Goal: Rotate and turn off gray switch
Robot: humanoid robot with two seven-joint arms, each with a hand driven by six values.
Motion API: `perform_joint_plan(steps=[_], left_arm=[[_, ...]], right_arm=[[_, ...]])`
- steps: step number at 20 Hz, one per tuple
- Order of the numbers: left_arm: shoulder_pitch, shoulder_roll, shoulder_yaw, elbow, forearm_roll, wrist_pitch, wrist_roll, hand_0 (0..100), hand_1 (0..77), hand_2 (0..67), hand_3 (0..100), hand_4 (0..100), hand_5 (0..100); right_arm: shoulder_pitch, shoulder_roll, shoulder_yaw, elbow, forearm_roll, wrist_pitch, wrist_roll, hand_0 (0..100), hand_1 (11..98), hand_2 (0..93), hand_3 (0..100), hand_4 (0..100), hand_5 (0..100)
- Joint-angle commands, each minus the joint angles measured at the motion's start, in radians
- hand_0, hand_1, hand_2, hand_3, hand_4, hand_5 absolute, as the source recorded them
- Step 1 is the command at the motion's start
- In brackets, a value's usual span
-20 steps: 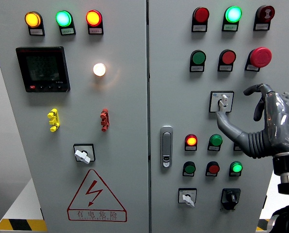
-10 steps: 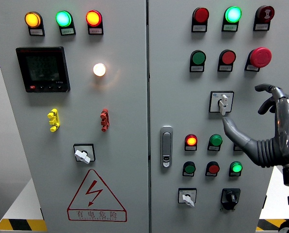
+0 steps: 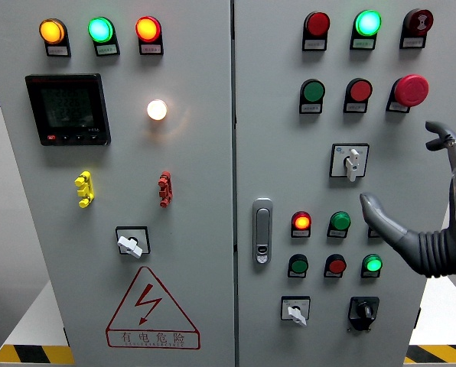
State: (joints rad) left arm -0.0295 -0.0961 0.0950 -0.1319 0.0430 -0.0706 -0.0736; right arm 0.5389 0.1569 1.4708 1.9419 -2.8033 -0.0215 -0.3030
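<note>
Beside gray switch, open right robot hand

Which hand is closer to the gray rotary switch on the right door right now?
Right. The right hand is open just right of and below the gray switch, thumb tip beneath it, not touching. The left hand is out of view.

You see the right hand at the right edge, fingers spread and holding nothing, thumb tip just below and clear of the gray switch, whose handle points straight down on the gray panel.
</note>
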Motion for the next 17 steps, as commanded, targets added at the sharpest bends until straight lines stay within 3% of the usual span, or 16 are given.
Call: perform_joint_plan(steps=[1,6,17], left_arm=[[0.0,-0.001,0.0,0.0,0.0,0.0,0.0,88,0.0,13.3,19,8,11],[0.0,-0.001,0.0,0.0,0.0,0.0,0.0,88,0.0,13.3,19,8,11],[0.0,-0.001,0.0,0.0,0.0,0.0,0.0,88,0.0,13.3,19,8,11]], right_arm=[[-0.005,-0.0004,-0.001,0.005,-0.021,0.0,0.001,0,39.6,18.7,16,13,31],[-0.02,-0.0019,-0.003,0.006,-0.027,-0.009,0.024,0,39.7,15.5,14,12,23],[-0.025,-0.0019,-0.013,0.017,-0.038,-0.024,0.025,0,40.5,14.4,13,11,19]])
